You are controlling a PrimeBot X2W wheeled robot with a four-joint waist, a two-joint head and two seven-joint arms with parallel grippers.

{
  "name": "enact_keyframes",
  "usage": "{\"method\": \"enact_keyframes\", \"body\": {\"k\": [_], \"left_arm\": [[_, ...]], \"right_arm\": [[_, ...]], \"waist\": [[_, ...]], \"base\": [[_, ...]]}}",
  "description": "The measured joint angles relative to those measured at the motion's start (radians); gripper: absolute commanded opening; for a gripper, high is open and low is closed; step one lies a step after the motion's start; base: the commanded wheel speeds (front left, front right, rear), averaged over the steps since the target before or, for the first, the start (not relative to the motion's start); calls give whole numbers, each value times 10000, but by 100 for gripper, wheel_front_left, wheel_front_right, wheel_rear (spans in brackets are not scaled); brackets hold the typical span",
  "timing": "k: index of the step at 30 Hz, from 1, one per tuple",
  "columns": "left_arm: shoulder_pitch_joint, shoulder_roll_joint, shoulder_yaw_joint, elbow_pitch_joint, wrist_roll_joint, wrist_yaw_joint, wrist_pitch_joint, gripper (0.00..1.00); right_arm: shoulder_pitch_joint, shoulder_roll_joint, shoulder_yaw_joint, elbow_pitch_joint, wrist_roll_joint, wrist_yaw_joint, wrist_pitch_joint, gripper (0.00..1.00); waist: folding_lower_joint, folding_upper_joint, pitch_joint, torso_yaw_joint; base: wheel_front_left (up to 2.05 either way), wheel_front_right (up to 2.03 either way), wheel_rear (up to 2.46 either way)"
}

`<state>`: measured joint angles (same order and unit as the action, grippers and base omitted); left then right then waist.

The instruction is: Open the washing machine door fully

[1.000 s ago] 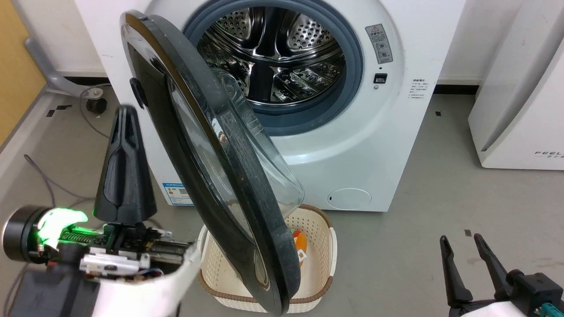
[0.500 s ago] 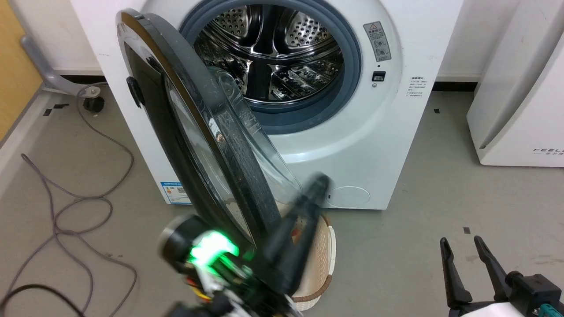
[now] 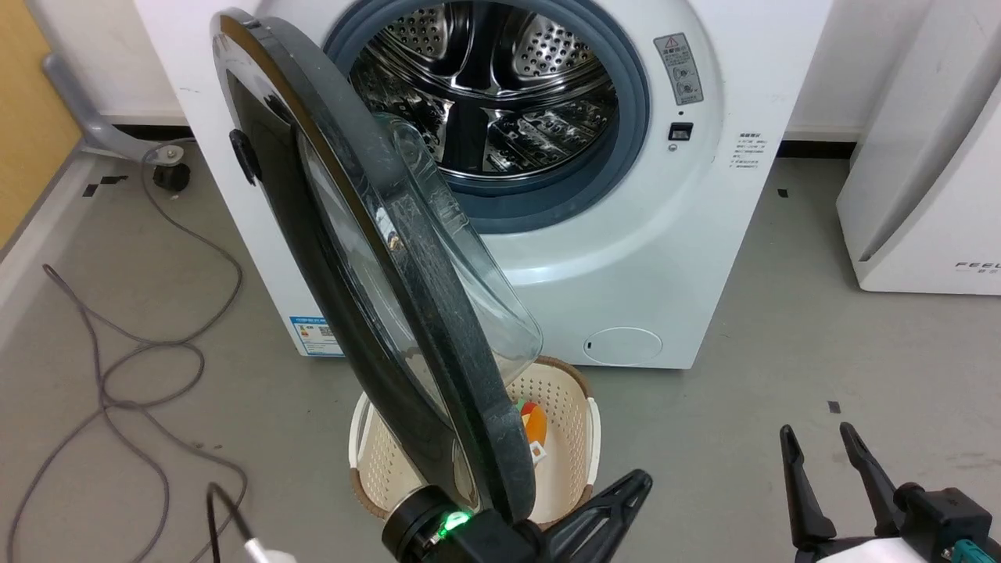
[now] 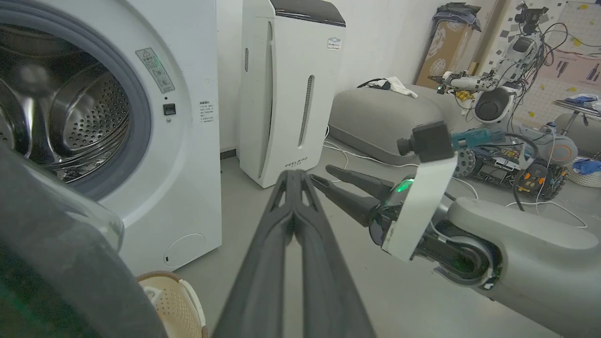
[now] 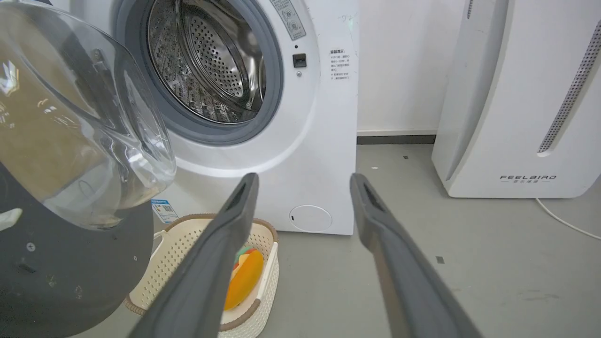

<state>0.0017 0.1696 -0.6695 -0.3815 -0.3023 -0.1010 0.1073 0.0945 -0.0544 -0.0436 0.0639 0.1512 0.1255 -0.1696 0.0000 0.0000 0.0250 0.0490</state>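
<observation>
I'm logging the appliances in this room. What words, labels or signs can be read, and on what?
"FEELBIRD": low on the white appliance beside the washing machine.
Grey warning-triangle sticker by the drum opening: print too small.
Small notice on the washing machine's front: too small.
Blue label low on its front: too small.

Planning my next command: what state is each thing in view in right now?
washing machine door: partly open, swung out, not fully back.
steel drum: exposed, nothing visible inside.
basket: upright under the door, holding an orange item.
left gripper: shut, holding nothing.
right gripper: open, holding nothing.
</observation>
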Motion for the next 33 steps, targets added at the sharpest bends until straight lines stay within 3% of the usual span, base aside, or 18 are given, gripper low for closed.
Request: {"method": "enact_keyframes", "body": {"k": [7,17,25,33], "left_arm": [[-192,-301,29,1680,125,205,-134,0],[-1215,-848,560,3469,353,1003,-1112,0],[-1221,-947,658,3847,349,1511,-1172,0],[-562,-775,823,3285,286,2052,-1007,0]], "right_arm": [[-131,0,79,102,-2,0,-12,100],[-213,0,151,245,2,0,-100,100],[-211,0,176,326,88,0,-100,100],[-207,0,198,384,125,0,-119,100]], "waist": [[0,0,95,-25],[0,0,182,-155],[0,0,138,-122],[0,0,106,-32]], "base": [[0,0,0],[0,0,0],[0,0,0],[0,0,0]]}}
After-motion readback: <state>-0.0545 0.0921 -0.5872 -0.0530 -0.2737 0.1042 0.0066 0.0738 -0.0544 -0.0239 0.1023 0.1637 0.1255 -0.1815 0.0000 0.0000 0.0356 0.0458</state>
